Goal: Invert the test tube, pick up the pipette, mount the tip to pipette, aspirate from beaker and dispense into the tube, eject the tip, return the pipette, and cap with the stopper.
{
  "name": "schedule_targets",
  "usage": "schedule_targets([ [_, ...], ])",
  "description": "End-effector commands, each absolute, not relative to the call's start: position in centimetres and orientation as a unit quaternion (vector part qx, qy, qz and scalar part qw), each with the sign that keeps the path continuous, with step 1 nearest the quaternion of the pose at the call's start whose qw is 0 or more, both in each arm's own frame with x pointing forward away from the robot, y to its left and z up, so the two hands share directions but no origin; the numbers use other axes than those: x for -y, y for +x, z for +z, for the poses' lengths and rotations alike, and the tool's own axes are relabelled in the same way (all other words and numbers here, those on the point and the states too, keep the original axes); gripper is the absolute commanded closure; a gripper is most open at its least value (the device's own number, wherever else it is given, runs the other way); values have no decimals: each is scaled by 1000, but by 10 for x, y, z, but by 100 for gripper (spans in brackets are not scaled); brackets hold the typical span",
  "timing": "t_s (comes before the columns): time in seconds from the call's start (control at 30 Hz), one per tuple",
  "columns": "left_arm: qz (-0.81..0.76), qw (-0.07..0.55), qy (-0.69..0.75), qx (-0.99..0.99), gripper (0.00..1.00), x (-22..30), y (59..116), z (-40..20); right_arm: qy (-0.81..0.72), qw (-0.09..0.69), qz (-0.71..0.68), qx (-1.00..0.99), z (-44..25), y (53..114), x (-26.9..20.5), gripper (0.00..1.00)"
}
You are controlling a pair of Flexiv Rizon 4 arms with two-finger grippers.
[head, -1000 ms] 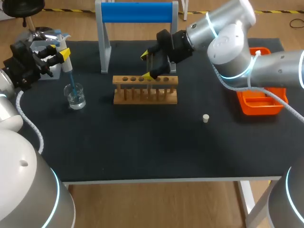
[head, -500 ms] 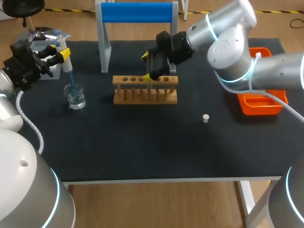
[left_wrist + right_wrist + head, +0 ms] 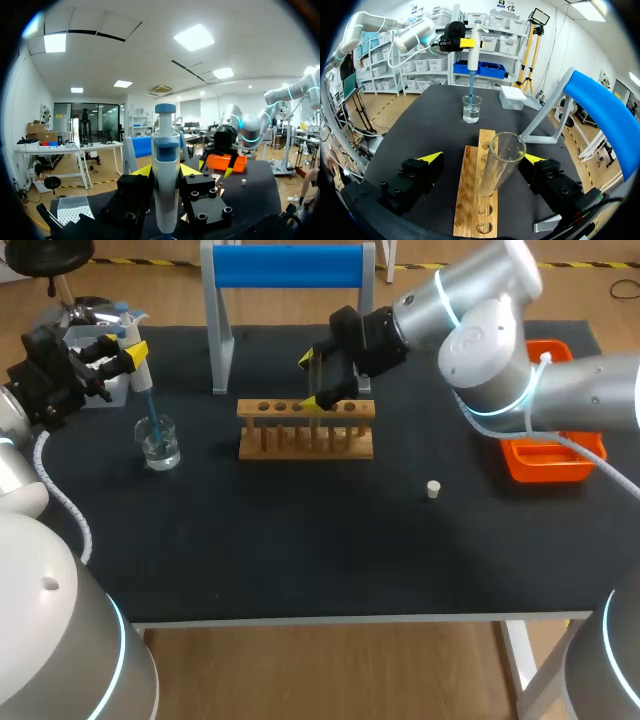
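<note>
Silver-grey arms, glowing cyan joint rings, white cables, black end effectors, yellow fingertips

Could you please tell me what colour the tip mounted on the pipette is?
Blue; the tip shows best in the right wrist view.

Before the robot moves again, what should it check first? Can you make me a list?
1. Left gripper shut on the pipette: ok.
2. Blue tip mounted and dipped in the beaker: ok.
3. Liquid drawn up into the tip: cannot tell.
4. Test tube mouth up in the rack: ok.
5. Right gripper clear of the tube: not ok, its open fingers sit on either side of it.
6. Stopper lying free on the table: ok.
</note>
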State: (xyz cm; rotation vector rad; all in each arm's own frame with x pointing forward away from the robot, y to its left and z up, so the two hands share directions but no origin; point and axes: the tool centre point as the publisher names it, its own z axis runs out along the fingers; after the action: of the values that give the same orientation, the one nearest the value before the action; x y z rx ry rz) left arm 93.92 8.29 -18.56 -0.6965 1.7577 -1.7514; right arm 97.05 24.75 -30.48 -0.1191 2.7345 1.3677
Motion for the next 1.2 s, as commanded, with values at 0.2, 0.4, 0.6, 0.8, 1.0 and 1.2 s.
schedule_targets([
  [0.2, -642, 292, -254, -661, 100, -80, 934, -171, -39, 39, 445, -894, -304, 971, -247, 0],
  [0.4, -635, 297, -252, -667, 100, -74, 932, -161, -39, 39, 445, -894, -304, 971, -247, 0],
  [0.6, -628, 306, -247, -671, 100, -69, 930, -148, -39, 39, 445, -894, -304, 971, -247, 0],
  [0.8, -646, 313, -243, -653, 100, -60, 927, -122, -39, 39, 445, -894, -304, 971, -247, 0],
  [1.0, -636, 316, -222, -668, 100, -43, 927, -81, -39, 39, 445, -894, -304, 971, -247, 0],
  [1.2, -630, 303, -196, -687, 100, -12, 930, -39, -39, 39, 445, -894, -304, 971, -247, 0],
])
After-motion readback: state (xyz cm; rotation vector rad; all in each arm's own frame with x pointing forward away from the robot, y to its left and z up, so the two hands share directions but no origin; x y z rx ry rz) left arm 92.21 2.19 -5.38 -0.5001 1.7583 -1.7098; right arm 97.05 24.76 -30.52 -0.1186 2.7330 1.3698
